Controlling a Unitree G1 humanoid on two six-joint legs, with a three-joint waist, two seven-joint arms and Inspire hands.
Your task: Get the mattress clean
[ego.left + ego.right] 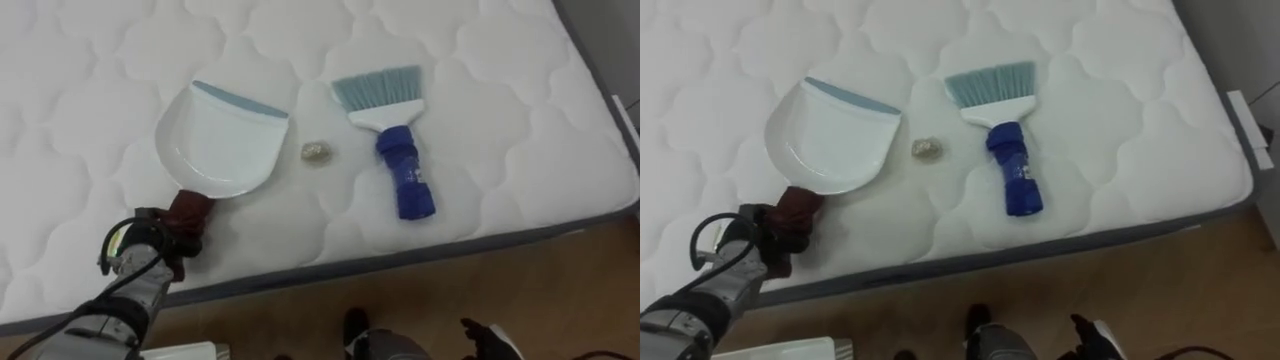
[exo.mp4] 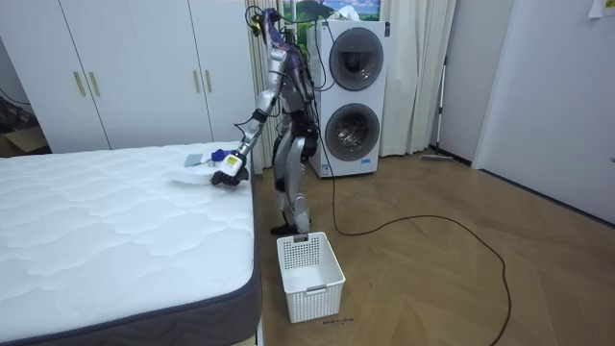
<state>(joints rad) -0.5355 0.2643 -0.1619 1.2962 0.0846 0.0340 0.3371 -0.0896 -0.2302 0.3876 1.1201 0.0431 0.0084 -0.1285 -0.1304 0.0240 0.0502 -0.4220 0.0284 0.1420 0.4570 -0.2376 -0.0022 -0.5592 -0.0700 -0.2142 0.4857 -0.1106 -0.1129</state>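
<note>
1. The left hand (image 1: 150,245) is closed round the dark red handle (image 1: 190,208) of the white dustpan (image 1: 222,140). The pan lies flat on the mattress (image 1: 500,80) with its blue-edged lip pointing away from the robot.
2. The rubbish is one small crumpled scrap (image 1: 317,152). It sits on the quilting just beside the dustpan's right edge, not inside the pan.
3. A hand brush (image 1: 400,160) with a blue handle and pale blue bristles lies further right of the dustpan, beyond the scrap, and nothing is holding it.
4. Judged from this, the cleaning has hardly begun. The pan is gripped, but the scrap is yet to be swept in and the brush has not been taken up. Emptying the pan also remains, probably into the white basket (image 2: 317,279) on the floor, beside the bed near the robot's feet.
5. The dustpan handle's end is buried in the hand, so how firm the hold is cannot be read. The scrap is too small to tell what it is made of. In the room view, the arm partly covers the dustpan.
</note>
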